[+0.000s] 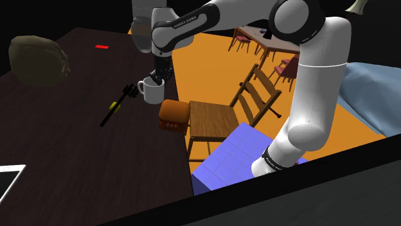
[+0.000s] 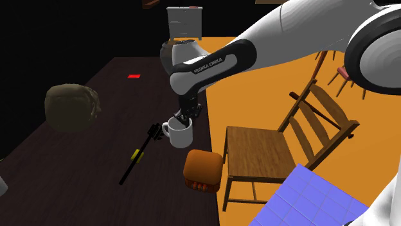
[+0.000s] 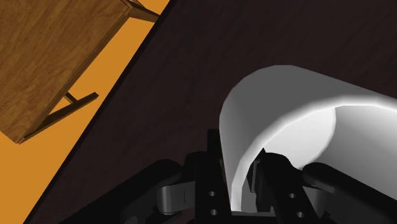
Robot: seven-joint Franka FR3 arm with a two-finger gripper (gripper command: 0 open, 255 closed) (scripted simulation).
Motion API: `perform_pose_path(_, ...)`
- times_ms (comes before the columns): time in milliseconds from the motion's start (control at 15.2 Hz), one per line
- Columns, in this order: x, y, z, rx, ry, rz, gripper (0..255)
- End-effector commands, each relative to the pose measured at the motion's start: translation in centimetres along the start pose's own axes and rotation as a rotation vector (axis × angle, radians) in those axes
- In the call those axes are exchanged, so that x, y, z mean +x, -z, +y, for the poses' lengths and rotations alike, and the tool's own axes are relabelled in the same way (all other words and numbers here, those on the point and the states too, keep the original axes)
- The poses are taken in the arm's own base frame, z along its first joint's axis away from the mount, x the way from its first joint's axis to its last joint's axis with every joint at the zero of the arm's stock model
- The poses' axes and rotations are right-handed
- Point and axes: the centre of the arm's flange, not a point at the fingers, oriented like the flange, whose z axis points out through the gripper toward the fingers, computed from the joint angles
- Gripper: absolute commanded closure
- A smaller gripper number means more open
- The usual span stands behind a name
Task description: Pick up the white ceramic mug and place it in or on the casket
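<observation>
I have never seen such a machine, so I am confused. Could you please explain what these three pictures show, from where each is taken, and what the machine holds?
This is one white robot arm with a black two-finger gripper. The shoulder view looks from beside its stand, the second exterior view from another spot, and the wrist view from a camera at the gripper. On the dark table stand a white mug and a brown casket; a black tool with a yellow band, an olive lump and a red patch lie nearby. A wooden chair stands beside the table. The gripper clasps the mug's wall at the rim, one finger inside, one outside; the mug stands on the table.
</observation>
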Motion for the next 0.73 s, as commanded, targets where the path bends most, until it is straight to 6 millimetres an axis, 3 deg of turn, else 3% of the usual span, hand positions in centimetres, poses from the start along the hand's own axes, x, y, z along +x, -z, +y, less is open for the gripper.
perform_pose_path(0, 0.0, 0.0, 0.0, 0.0, 0.0, 0.0, 255)
perform_pose_path(396, 0.0, 0.0, 0.0, 0.0, 0.0, 0.0, 255)
perform_pose_path(660, -0.1, 2.1, 0.0, 0.0, 0.0, 0.0, 255)
